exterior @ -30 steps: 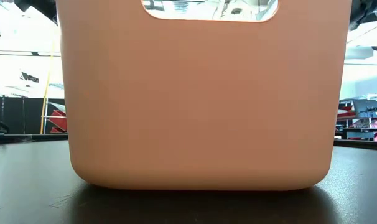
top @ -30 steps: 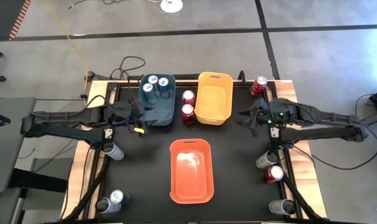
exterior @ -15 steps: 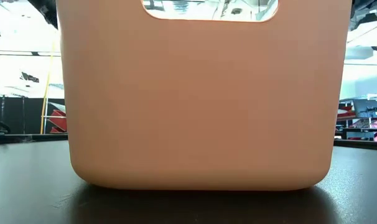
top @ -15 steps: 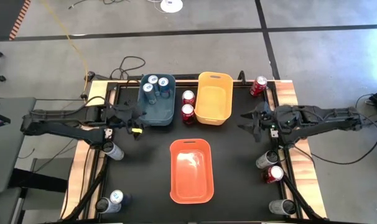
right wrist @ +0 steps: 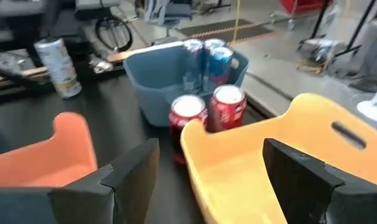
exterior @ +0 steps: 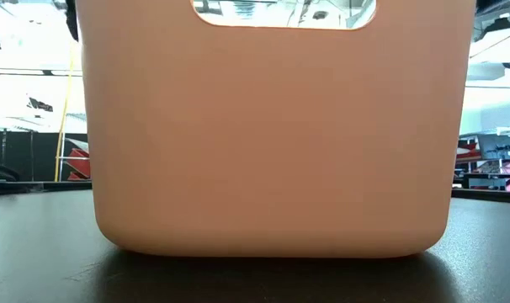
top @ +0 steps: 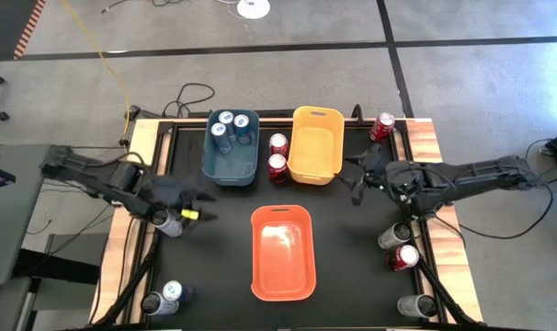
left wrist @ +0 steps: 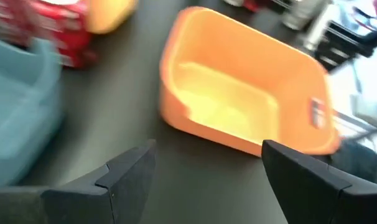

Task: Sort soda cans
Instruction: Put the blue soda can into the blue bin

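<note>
Spanning black tabletop (top: 214,248), grey floor (top: 462,83) beyond

Honestly can't read a single word, brand or number anywhere here. The red soda cans (right wrist: 204,121) beside the blue bin (right wrist: 170,81) clearly have white print on their sides, but it's just a smear in the right wrist view, no letters you could make out. Same for the silver can (right wrist: 58,65) farther off: pale label, nothing legible. The orange bin (left wrist: 251,106) has a handle cut-out in its end wall in the left wrist view, with things behind showing through it, too blurred to read. From above, the cans are too tiny for any lettering.
</note>
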### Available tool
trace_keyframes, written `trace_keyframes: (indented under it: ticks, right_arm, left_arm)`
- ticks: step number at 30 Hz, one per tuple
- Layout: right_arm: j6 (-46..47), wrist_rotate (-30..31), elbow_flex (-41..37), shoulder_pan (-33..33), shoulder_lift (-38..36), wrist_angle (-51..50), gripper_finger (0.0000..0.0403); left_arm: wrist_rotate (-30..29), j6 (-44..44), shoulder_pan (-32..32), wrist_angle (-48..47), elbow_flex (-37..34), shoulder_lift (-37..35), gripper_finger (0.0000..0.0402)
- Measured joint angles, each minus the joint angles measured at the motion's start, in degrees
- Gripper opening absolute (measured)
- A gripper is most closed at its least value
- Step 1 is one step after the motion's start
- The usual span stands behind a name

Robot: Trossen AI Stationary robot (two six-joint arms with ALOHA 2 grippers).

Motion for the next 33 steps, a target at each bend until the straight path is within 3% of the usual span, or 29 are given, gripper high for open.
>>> trace_keyframes:
  ticks: [7,14,18,23,33]
  right_arm:
    - [-0.89,-5.56,-1.47,-0.66,5.02,9.77,0.0301]
    - [1.93,-6.74,-1.47,6.91,11.21,11.87,0.0301]
    - [1.95,-6.65,-1.49,12.64,17.13,15.58,0.0301]
    - [1.52,-6.45,-1.49,15.43,23.7,23.18,0.0301]
    - [1.94,-6.19,-1.47,13.86,27.99,30.65,0.0301]
  left_arm:
    - [-1.11,-12.61,-17.38,-0.84,1.41,7.25,0.0288]
    - [-0.85,-33.86,-28.73,-10.71,3.86,16.73,0.0288]
    - [2.83,-45.09,-30.84,-17.99,6.19,20.0,0.0288]
    - [9.86,-60.33,-30.93,-19.54,9.67,21.74,0.0288]
    - [13.18,-68.99,-32.09,-18.78,12.38,22.08,0.0288]
